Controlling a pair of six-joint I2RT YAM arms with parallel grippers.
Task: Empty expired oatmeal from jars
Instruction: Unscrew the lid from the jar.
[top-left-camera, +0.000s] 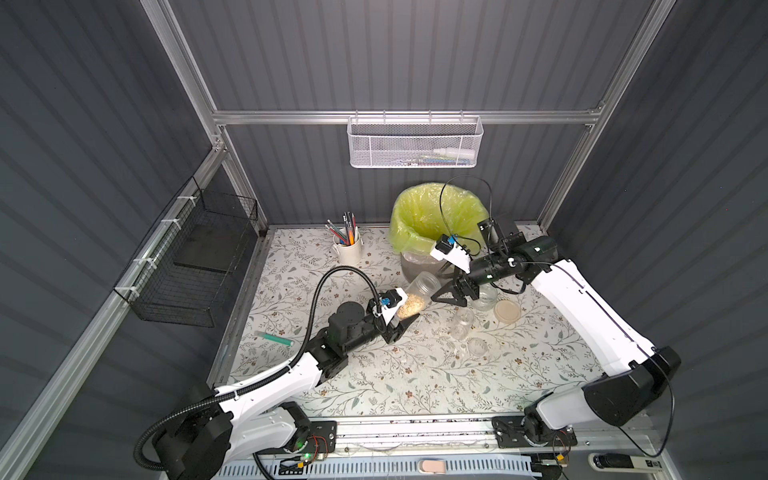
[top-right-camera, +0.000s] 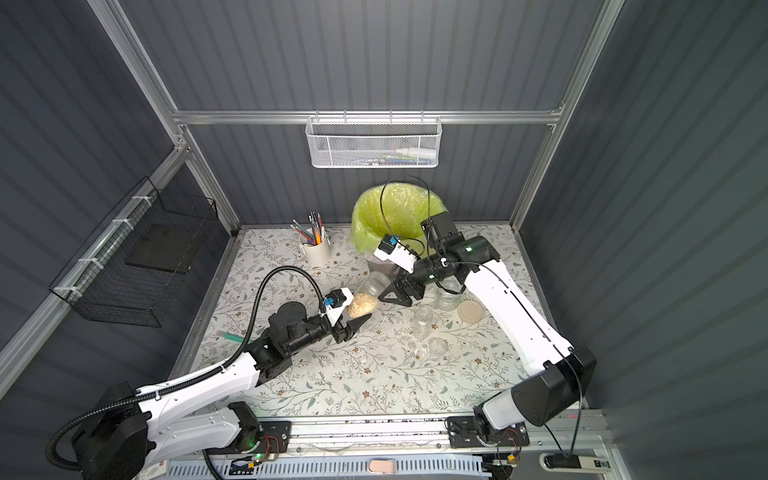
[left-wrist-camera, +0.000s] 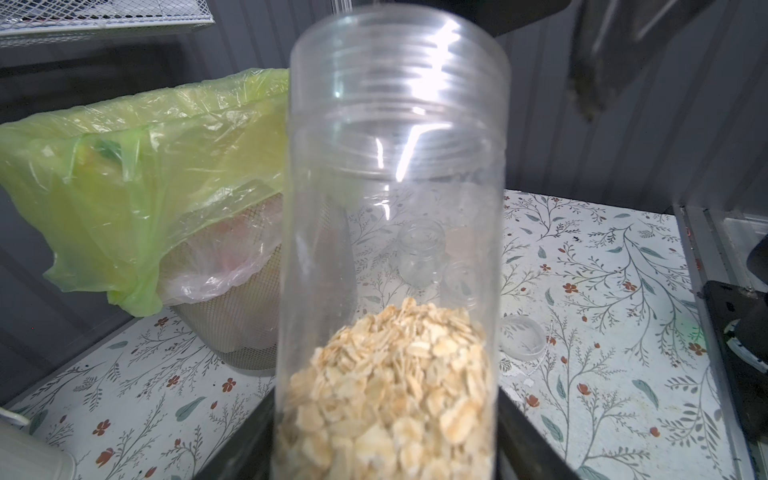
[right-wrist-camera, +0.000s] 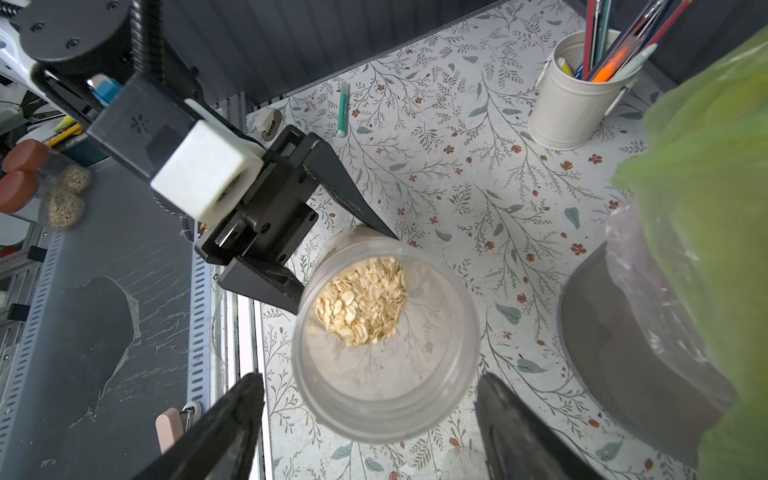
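Observation:
My left gripper (top-left-camera: 409, 314) is shut on a clear jar (top-left-camera: 419, 295) and holds it tilted above the table, its open mouth toward the bin. Oatmeal (top-left-camera: 409, 311) lies heaped at the jar's base (left-wrist-camera: 390, 395), between the left fingers (left-wrist-camera: 528, 449). My right gripper (top-left-camera: 438, 284) stands open just off the jar's mouth (right-wrist-camera: 386, 353); its fingers (right-wrist-camera: 224, 424) flank the rim without touching. A squat wide jar (top-left-camera: 484, 297) and a narrower jar (top-left-camera: 462, 324) stand on the table to the right, both showing no oatmeal.
The grey bin with its yellow-green bag (top-left-camera: 436, 216) stands at the back behind the right gripper. A beige lid (top-left-camera: 508, 311) and a small clear cap (top-left-camera: 477, 347) lie by the jars. A white mug of pencils (top-left-camera: 348, 245) stands back left; a green marker (top-left-camera: 274, 338) lies left.

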